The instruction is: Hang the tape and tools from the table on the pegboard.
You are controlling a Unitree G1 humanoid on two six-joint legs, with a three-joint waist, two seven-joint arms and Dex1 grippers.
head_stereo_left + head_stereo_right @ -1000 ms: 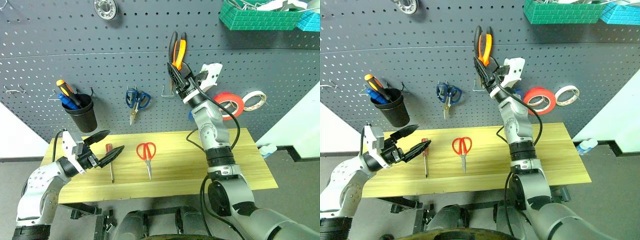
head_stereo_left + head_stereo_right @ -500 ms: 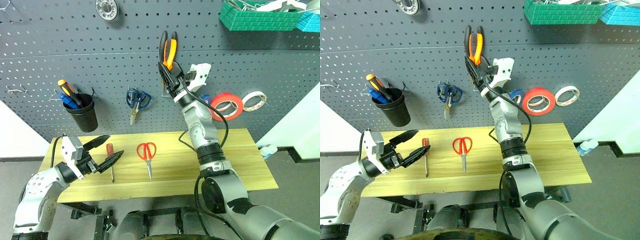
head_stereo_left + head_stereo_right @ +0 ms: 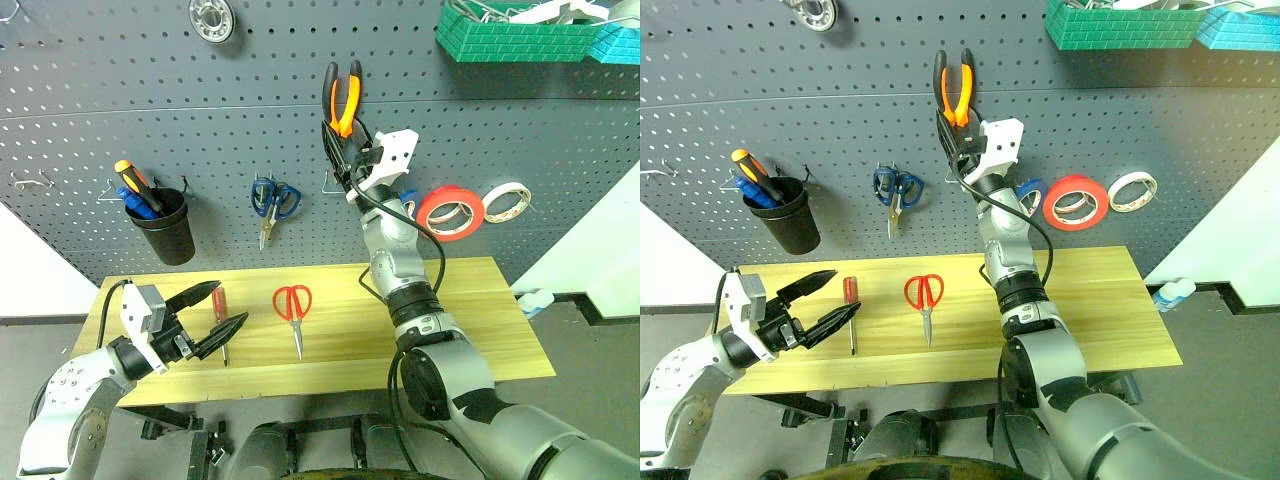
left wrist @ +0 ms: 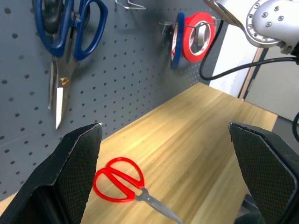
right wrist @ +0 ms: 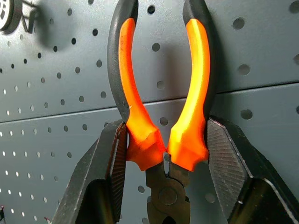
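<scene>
The orange-and-black pliers [image 3: 342,95] are held up against the dark pegboard [image 3: 120,100], handles pointing up, with my right gripper [image 3: 340,150] shut on them near the pivot [image 5: 163,116]. The red tape [image 3: 450,212] hangs on a pegboard hook to the right of that gripper. On the table [image 3: 480,320] lie the dark-red-handled screwdriver [image 3: 218,296] and the red-handled scissors [image 3: 293,303]. My left gripper [image 3: 225,303] hovers open at the table's left end, just in front of the screwdriver, with nothing between its fingers.
Blue scissors [image 3: 272,200] hang on the board, and a bare metal hook [image 3: 330,182] sits just below the pliers. A black cup [image 3: 168,232] holding screwdrivers hangs at the left. A white roll [image 3: 508,202] hangs right of the tape. Green basket [image 3: 510,35] at the top right.
My right gripper has carried the pliers left along the board and rolled them, so their handles stand more upright. My left gripper has drawn back a little, still open.
</scene>
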